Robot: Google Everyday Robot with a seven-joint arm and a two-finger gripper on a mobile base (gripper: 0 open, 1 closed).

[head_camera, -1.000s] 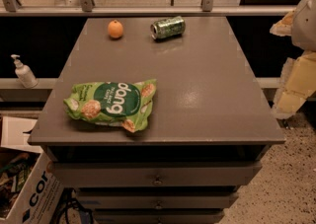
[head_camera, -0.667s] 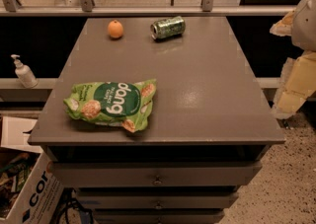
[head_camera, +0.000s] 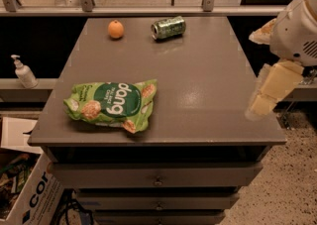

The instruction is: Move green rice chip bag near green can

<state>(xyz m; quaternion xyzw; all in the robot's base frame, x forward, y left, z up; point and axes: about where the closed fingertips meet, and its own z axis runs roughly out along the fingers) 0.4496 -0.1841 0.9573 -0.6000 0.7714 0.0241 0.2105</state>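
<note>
Beside the right edge of the desk (head_camera: pixel 198 85), the end effector (head_camera: pixel 265 95) hangs at the tip of the white arm, pale and angled down to the left, clear of everything on the top; it is spread fully open. Nearest the camera, a cardboard box (head_camera: pixel 29 196) with dark lettering stands on the floor at the lower left, next to the desk's drawers (head_camera: pixel 157 174). On the desk's front left part lies the green rice chip bag (head_camera: pixel 111 105), flat, its white "dang" lettering upside down. A white pump bottle (head_camera: pixel 23 73) stands on a ledge to the left. At the far edge, well apart from the bag, the green can (head_camera: pixel 168 27) lies on its side, with a small orange fruit (head_camera: pixel 115 29) near it on the left.
</note>
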